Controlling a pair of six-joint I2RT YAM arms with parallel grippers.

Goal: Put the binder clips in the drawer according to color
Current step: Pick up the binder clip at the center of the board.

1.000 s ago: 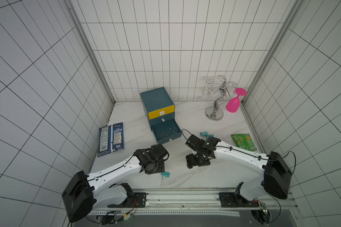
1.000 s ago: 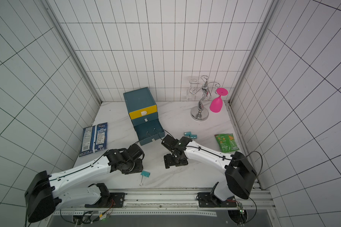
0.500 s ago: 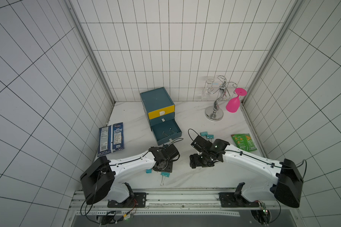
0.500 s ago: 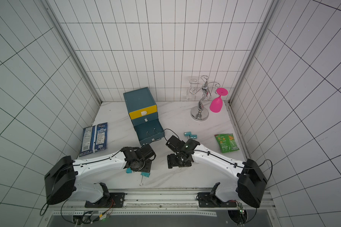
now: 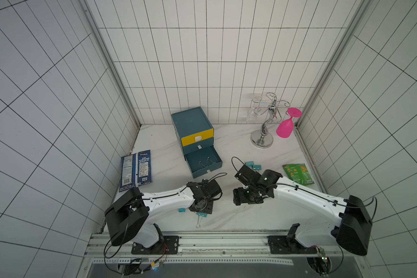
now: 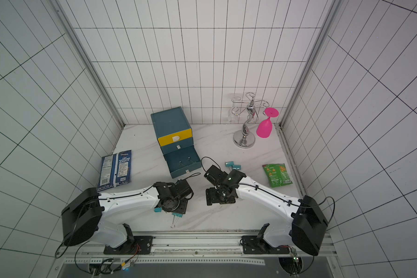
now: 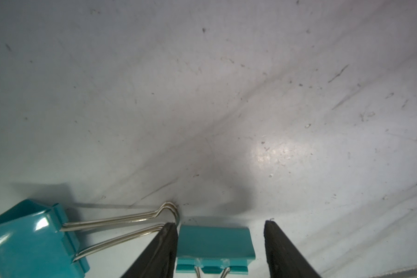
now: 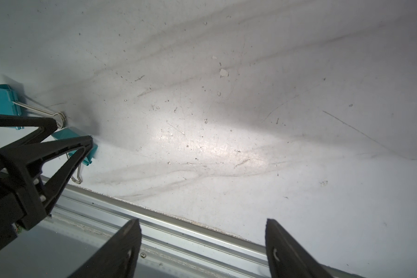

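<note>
A: Teal binder clip (image 7: 214,243)?
B: Flat on the bench (image 7: 226,96), between the spread fingers (image 7: 159,255) of the left tool (image 7: 220,222), not gripped.
A: Second teal clip (image 7: 27,235)?
B: Just beside it.
A: Right tool (image 8: 202,220)?
B: Open, holding nothing.
A: Bottom drawer (image 5: 202,171)?
B: Pulled out, well apart from both clips.

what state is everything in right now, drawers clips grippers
yellow top drawer: shut
middle drawer: shut
bottom drawer: pulled open, clip handles showing inside
left gripper: open, straddling a teal clip on the table
right gripper: open, empty
second teal clip: lying free beside the left gripper
pink glass: hanging upside down on the rack
</note>
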